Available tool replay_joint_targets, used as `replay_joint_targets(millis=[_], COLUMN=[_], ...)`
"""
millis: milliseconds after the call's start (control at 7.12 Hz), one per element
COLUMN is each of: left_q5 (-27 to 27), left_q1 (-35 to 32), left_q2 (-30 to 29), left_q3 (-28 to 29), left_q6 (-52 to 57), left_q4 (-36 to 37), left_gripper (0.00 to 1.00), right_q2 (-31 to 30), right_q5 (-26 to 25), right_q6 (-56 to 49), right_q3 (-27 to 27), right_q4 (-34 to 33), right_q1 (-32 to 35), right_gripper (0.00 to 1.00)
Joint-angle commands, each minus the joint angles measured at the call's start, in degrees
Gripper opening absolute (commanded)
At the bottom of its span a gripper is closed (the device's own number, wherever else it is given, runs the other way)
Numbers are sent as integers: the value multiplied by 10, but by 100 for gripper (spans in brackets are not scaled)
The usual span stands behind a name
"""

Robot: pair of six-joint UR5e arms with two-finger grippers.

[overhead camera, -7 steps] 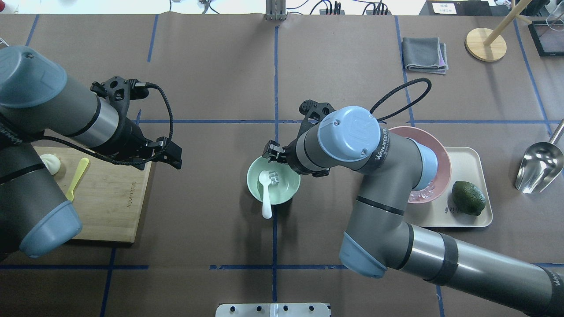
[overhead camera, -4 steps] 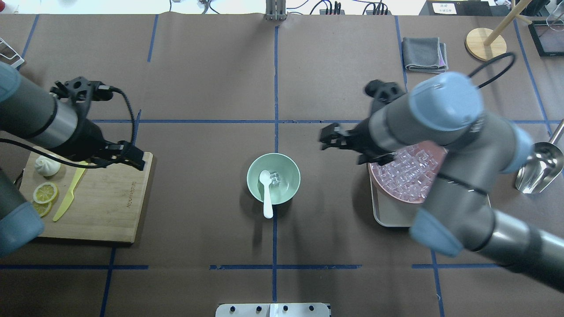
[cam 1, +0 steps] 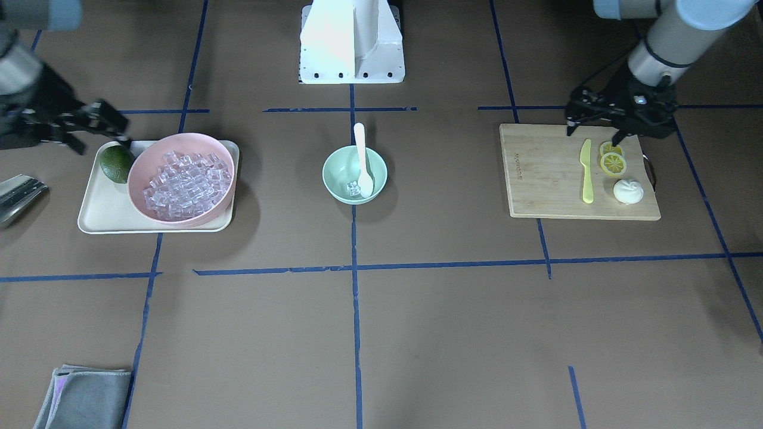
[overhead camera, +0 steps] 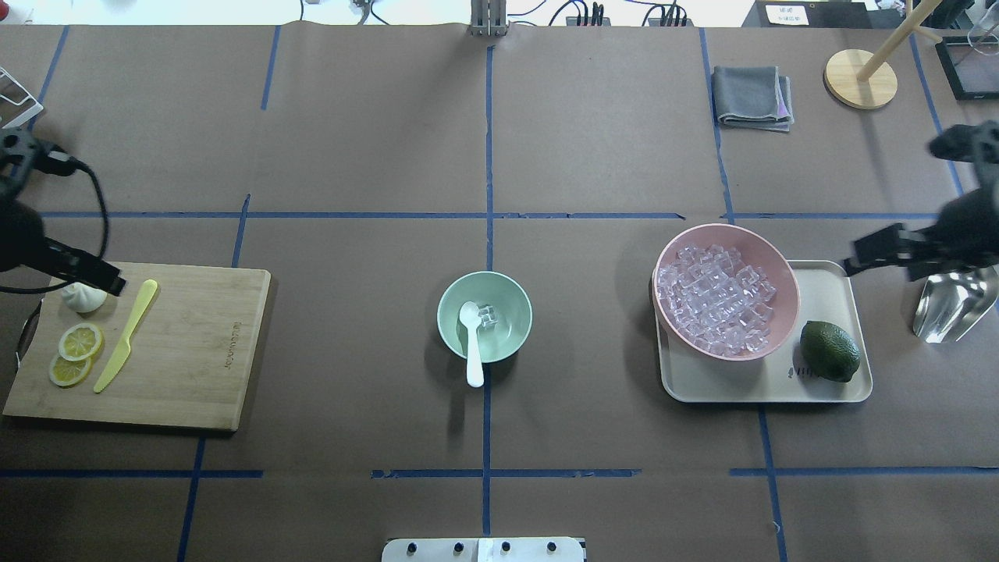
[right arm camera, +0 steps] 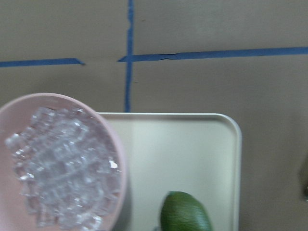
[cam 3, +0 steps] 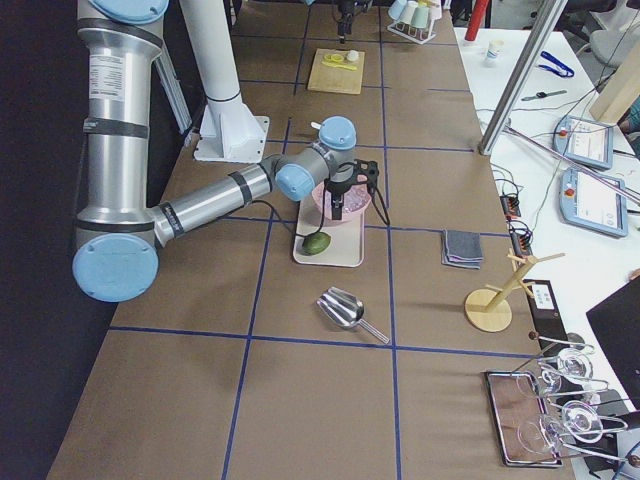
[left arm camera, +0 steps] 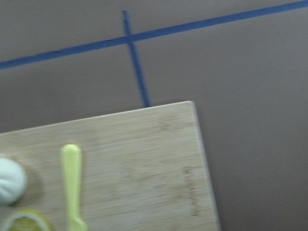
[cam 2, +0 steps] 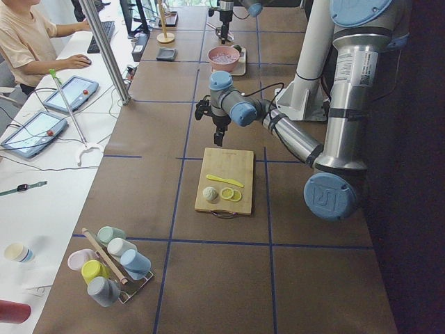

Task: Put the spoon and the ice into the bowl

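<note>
The mint-green bowl [overhead camera: 507, 300] stands at the table's middle, also in the front view [cam 1: 340, 173]. The white spoon [overhead camera: 471, 343] lies with its scoop inside the bowl and its handle over the near rim. A small clump of clear ice [overhead camera: 488, 315] sits in the bowl beside the scoop. More ice [overhead camera: 722, 297] fills the pink bowl [overhead camera: 788, 273]. My left gripper [overhead camera: 113, 282] hangs over the cutting board's far left corner, open and empty. My right gripper [overhead camera: 851, 257] is right of the tray, open and empty.
A bamboo cutting board [overhead camera: 195, 351] at the left holds a yellow-green knife [overhead camera: 125, 336], lemon slices [overhead camera: 80, 341] and a white bun [overhead camera: 83, 297]. A beige tray [overhead camera: 827, 289] holds the pink bowl and an avocado [overhead camera: 830, 350]. A metal scoop [overhead camera: 952, 300] and a grey cloth [overhead camera: 751, 95] lie at the right.
My right gripper has pulled back from over the green bowl to the far right, past the tray. My left arm has drawn back to the far left. Bowl, spoon and ice have not moved.
</note>
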Motion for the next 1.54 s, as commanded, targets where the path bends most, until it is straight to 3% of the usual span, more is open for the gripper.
replay_joint_targets(millis=[0, 281, 561, 842, 1123, 1404], left_q5=[-16, -95, -109, -104, -105, -109], left_q1=[-101, -203, -273, -280, -274, -275], left_q2=[29, 19, 16, 23, 13, 9], left_q3=[36, 102, 169, 170, 202, 191], left_q6=[168, 236, 326, 260, 260, 278], left_q4=[22, 23, 19, 31, 66, 66], left_gripper=[96, 96, 96, 100, 100, 100], right_q2=[-60, -55, -54, -55, -46, -4], right_q5=[19, 20, 24, 44, 43, 36], right_q6=[-246, -397, -489, -523, -579, -582], right_q3=[-65, -153, -169, -163, -159, -162], right_q4=[-3, -3, -40, -87, -155, -213], right_q1=[126, 203, 257, 277, 280, 286], right_gripper=[100, 100, 100, 100, 100, 100])
